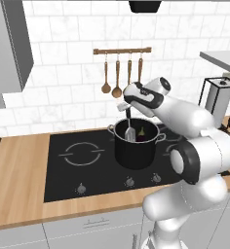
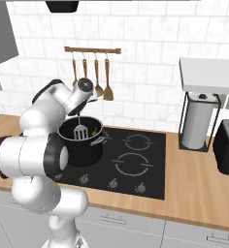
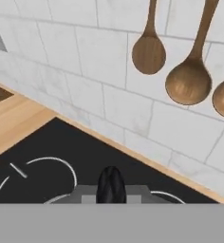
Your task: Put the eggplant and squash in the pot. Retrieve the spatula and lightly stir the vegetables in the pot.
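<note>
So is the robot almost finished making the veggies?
Nearly, it seems. The dark purple eggplant already sits in the pot on the stove; the squash is hard to make out from here. The gripper is shut on the spatula, whose slotted head hangs down inside the pot. What's left is the gentle stirring, which may be happening right now.

Pot (image 1: 134,151): black wall, silvery rim and side handles. Spatula (image 1: 130,132): silver slotted head, black handle. Eggplant (image 1: 145,136): dark purple, green cap. Cooktop (image 1: 83,168): black glass, thin white ring markings. Bench (image 1: 17,180): light wood grain. Wall tiles (image 1: 63,73): white, pale grey grout. Hanging spoons (image 3: 187,83): brown wood. Toaster (image 2: 227,145): black.
</note>
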Controlling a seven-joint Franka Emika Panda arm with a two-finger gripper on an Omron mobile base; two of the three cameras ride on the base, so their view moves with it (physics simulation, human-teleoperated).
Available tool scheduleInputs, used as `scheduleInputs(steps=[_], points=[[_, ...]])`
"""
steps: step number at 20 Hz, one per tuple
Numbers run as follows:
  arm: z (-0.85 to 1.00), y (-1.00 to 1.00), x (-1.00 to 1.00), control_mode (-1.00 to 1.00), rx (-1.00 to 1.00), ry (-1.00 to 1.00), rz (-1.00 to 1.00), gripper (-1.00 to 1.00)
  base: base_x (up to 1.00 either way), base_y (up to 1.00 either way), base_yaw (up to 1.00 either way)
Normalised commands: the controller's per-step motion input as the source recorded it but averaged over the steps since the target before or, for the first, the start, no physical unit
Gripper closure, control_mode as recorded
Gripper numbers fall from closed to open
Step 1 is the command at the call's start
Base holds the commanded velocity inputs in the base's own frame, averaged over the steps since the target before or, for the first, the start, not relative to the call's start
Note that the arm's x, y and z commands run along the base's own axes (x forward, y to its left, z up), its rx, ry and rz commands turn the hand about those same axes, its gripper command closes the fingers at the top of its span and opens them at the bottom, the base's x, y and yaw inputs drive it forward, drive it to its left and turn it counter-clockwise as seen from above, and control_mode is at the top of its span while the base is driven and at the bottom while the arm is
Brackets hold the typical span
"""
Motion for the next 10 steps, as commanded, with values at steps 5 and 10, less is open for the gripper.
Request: scheduleInputs(steps=[5, 10], points=[[-0.69, 0.00, 0.20, -1.00, -0.07, 0.01, 0.39, 1.00, 0.00, 0.00, 0.00], [-0.58, 0.00, 0.01, -1.00, -0.02, -0.05, 0.37, 1.00, 0.00, 0.00, 0.00]])
